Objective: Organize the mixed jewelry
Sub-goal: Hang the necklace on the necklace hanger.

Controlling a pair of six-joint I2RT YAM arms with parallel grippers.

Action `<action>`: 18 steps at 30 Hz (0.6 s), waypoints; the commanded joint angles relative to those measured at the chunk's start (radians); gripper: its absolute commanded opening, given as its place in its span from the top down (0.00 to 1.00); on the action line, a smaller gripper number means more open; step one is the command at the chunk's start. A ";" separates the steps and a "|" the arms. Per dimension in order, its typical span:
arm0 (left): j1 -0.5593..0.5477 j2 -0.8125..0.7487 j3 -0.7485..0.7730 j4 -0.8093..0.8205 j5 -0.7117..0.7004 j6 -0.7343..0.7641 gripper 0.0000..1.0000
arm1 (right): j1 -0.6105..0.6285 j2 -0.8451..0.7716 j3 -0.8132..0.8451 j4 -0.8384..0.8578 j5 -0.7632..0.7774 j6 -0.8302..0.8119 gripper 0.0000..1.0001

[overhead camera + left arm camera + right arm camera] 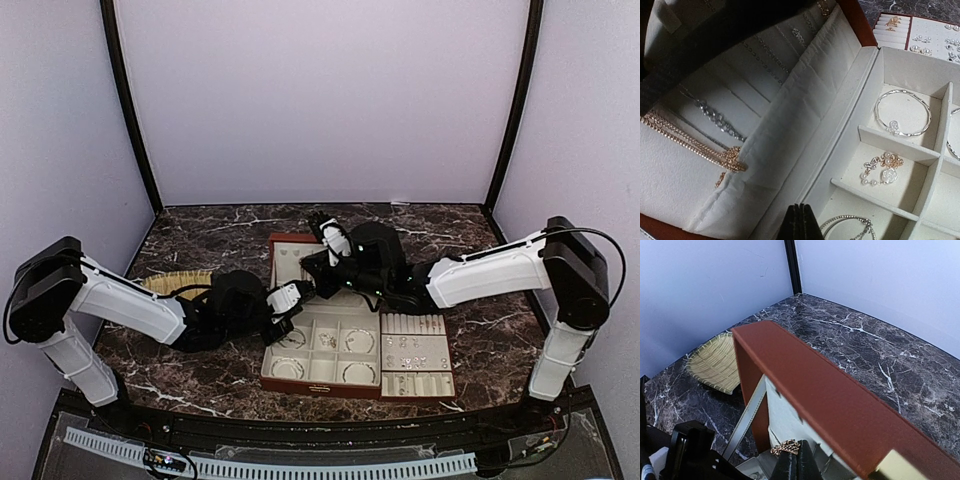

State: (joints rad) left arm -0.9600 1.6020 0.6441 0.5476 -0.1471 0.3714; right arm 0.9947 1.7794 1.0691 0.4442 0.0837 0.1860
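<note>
Observing the left gripper (798,223) at the left edge of the box (322,388), close by the hinge: jaws shut together, nothing between them that I can see. Right gripper (796,466) sits against the inner side of the upright lid (830,405), jaws pinched narrow on a gold chain (786,447). Gold strands (690,142) drape across the lid lining. One silvery bangle (902,113) lies flat in a compartment; a pearl piece (883,170) occupies the adjoining compartment. Woven basket lies on the table beyond the lid, well apart
</note>
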 commanded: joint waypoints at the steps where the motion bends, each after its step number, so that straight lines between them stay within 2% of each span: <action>1: 0.000 -0.054 0.028 -0.051 0.007 -0.053 1.00 | -0.005 0.006 0.013 0.033 -0.021 0.014 1.00; 9: 0.004 -0.196 0.041 -0.050 -0.048 -0.216 0.80 | -0.005 -0.032 0.005 0.041 -0.060 0.040 1.00; 18: 0.012 -0.253 -0.033 0.072 -0.079 -0.431 0.73 | -0.017 -0.059 0.008 0.033 -0.128 0.069 1.00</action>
State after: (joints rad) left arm -0.9558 1.3746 0.6571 0.5434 -0.2024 0.0654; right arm 0.9920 1.7672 1.0691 0.4431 0.0002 0.2283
